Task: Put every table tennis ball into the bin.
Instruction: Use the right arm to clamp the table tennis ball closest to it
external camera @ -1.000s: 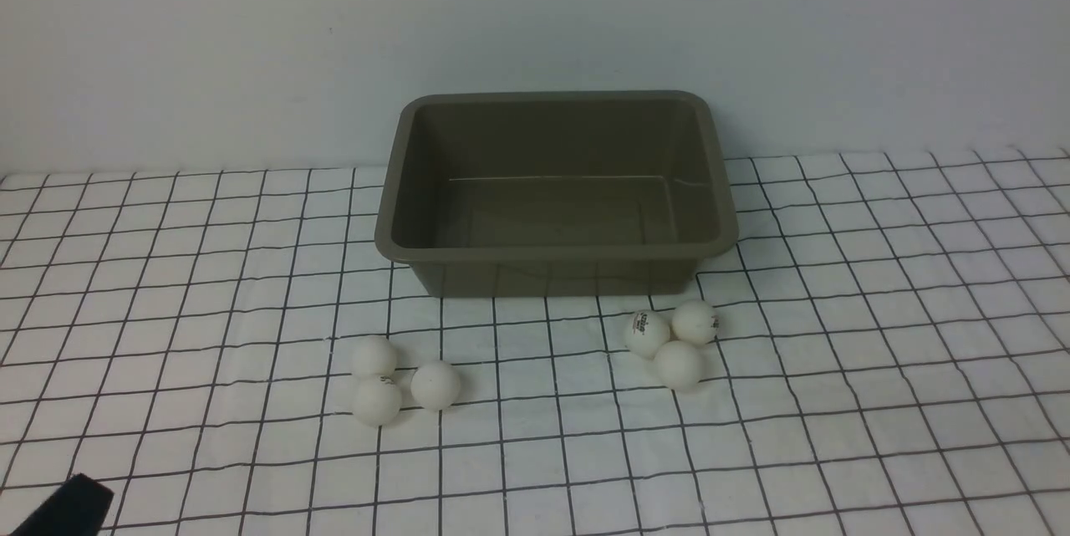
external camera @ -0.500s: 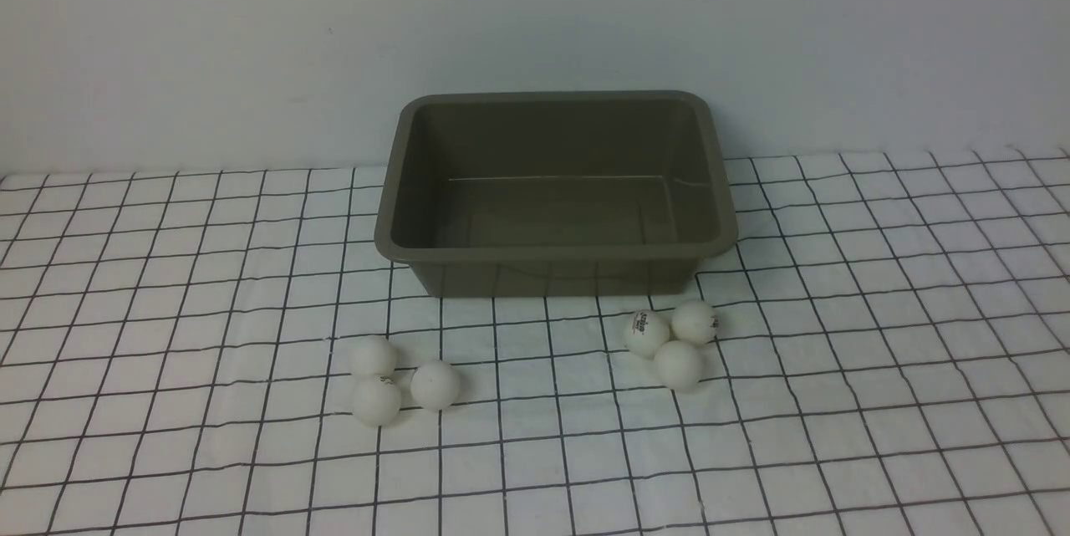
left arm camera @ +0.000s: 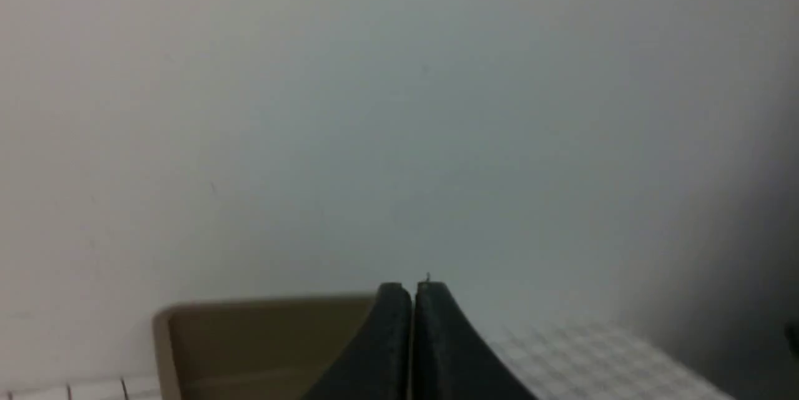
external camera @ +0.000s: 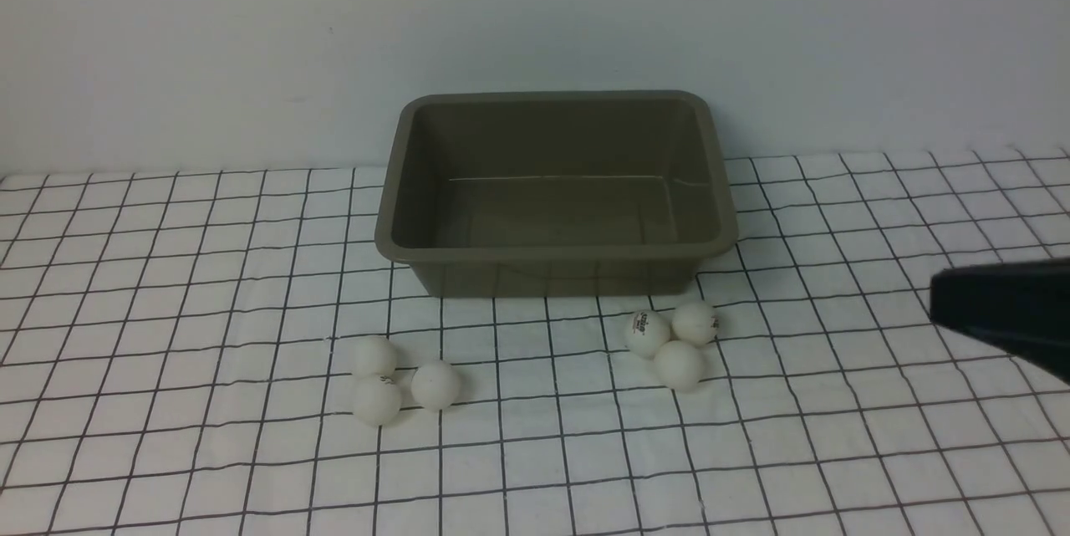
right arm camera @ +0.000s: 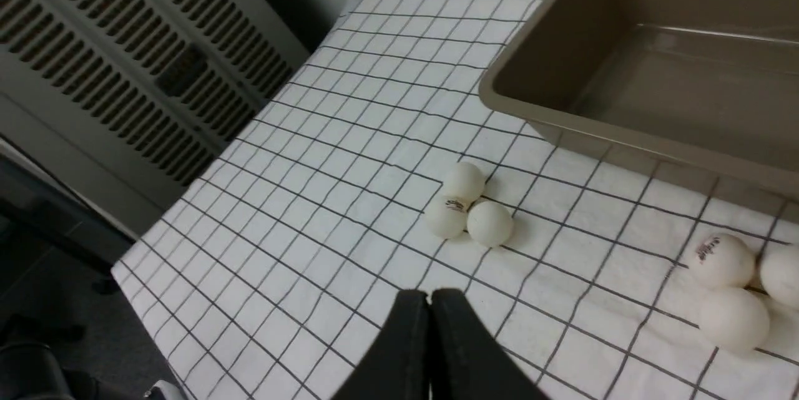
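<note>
Six balls lie on the checked worktop (external camera: 167, 436), all on my side of the bin and outside it, in two trios. In the left trio, one ball (external camera: 377, 400) is nearest me, a second (external camera: 374, 356) touches it from behind, and a third (external camera: 435, 385) sits just beside them to the right. In the right trio, the nearest ball (external camera: 678, 364) touches two behind it (both carry a small printed mark): one (external camera: 646, 333) on the left, one (external camera: 694, 322) on the right, close to the bin's front wall.

My right fingers (right arm camera: 455, 331) are pressed together with nothing between them. That arm (external camera: 1003, 310) reaches in from the right edge, above the cloth and well apart from the right trio. My left fingers (left arm camera: 440, 325) are likewise together and hold nothing, raised and aimed past a corner of the bin toward the wall.

Beyond the balls the olive-brown bin (external camera: 552, 252) stands upright, mid-worktop. Its far rim is near the pale wall (external camera: 535, 9).
</note>
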